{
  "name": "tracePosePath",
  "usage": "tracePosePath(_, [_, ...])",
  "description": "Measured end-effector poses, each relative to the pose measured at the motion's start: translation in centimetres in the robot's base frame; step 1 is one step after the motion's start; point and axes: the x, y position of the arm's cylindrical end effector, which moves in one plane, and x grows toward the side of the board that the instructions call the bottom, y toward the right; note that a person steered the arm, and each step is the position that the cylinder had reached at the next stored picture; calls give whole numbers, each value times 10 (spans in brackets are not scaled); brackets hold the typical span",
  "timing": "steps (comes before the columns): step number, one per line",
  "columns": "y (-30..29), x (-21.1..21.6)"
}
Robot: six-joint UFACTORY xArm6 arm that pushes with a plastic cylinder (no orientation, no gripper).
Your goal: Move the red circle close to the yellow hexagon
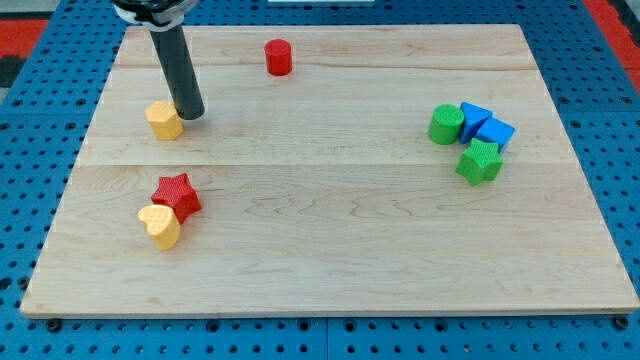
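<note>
Yellow heart (160,226) lowest; my tip (192,117) touching yellow hexagon (164,120); red circle (278,57) apart.

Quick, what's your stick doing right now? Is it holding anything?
My tip: holds nothing; I have no grasping tool. It sits just right of the yellow hexagon block, far from the red circle block.

So the only bit of the arm showing is the rod (176,65), a plain straight cylinder, dark grey going on black, with a smooth matte finish and a faint lighter sheen down one side. It keeps the same thickness all the way down, ending in my tip (192,116), which is cut flat and blunt. Up top there's a wider collar (152,9), black with a pale silvery rim, mostly cropped off.
</note>
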Motion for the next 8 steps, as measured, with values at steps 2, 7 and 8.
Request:
tracePosePath(2, [-33,-6])
tracePosePath(7, [168,-96])
tracePosePath(8, [132,-122])
